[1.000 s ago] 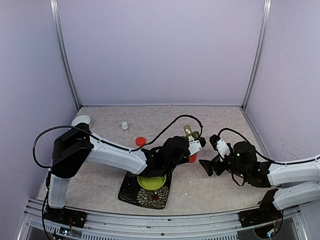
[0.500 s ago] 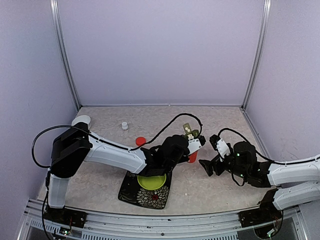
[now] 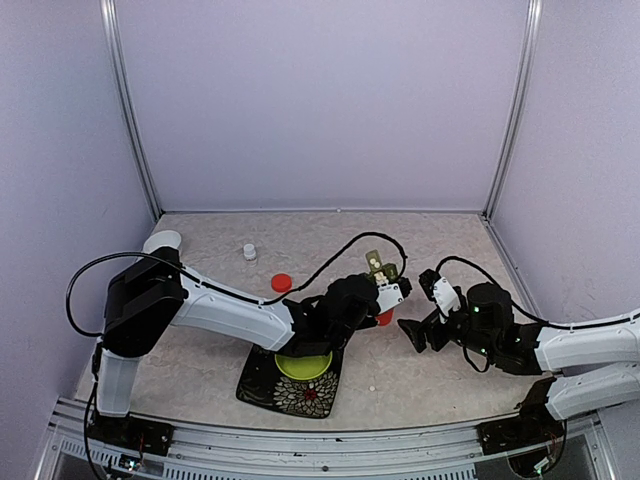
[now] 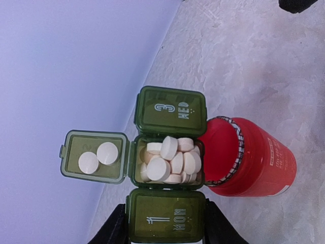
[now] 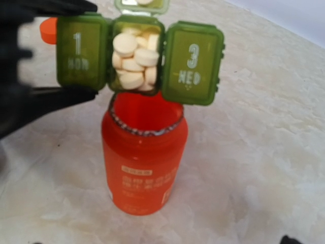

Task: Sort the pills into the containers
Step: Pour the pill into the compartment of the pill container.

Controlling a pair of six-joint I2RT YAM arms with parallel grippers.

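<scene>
My left gripper (image 4: 166, 226) is shut on the "1 MON" end of the dark green pillbox (image 4: 170, 162) and holds it over the mouth of the open orange bottle (image 4: 254, 162). The middle compartment is open and full of white pills (image 4: 170, 160). Two more pills lie on its opened lid (image 4: 94, 156). The "3 WED" lid is closed. The right wrist view shows the pillbox (image 5: 139, 53) right above the upright bottle (image 5: 144, 162). My right gripper (image 3: 415, 333) is open and empty, to the right of the bottle (image 3: 384, 318).
The bottle's orange cap (image 3: 281, 283) lies on the table left of the bottle. A small white cap (image 3: 249, 251) is farther back. A lime-green bowl (image 3: 303, 365) sits on a black patterned tray (image 3: 262, 385) at the front. A single pill (image 3: 372, 388) lies near the tray.
The left gripper with the pillbox has shifted only very slightly. The right arm has not moved.
</scene>
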